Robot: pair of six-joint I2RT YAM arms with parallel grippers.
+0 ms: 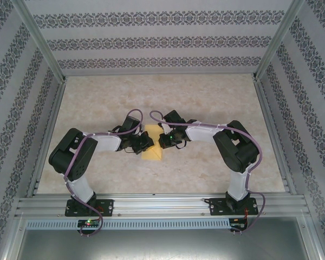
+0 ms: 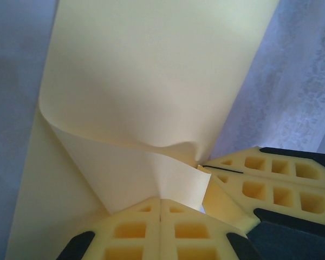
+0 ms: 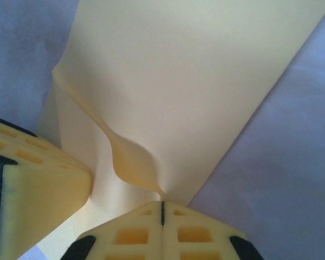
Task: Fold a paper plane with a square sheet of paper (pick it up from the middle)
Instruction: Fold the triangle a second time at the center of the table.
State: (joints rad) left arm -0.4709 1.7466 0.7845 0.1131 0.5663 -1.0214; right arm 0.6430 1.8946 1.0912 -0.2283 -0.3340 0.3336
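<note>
Sheet: one thin, plain yellow-orange square sheet of paper (image 1: 152, 155) sat at the middle of the pale marbled table (image 1: 216, 103), where the two arms met. From above I couldn't tell whether any of it hung clear of the table.

Left end effector (image 2: 160, 203): clenched. Its yellow ribbed fingers were pressed flat together, with the paper drawn into their tips.

Right end effector (image 3: 162, 205): also clenched. A pucker of paper ran straight down into the seam between its fingers. The two pinches sat close together over mid-table, the tips just beside each other in the left wrist view.

Handling, my read: very light and thin, but stiff enough to hold a raised bow. It bowed, rolled over along one side, and buckled into a soft ridge where it was pinched. It looked smooth, so under a push it would likely slide on the table rather than lift. A hard squeeze or a twist would leave stray creases, and a tug between the two arms could tear it.

Where to hold: a small pinch of raised paper near the centre, as the task asks. For creasing I'd take an edge or corner with one arm while the other pins the sheet to the table.

Count: sheets, one. Arms, two. End effectors, two, both on that one sheet. The sheet had soft bends only, so I judged the folding barely begun.
</note>
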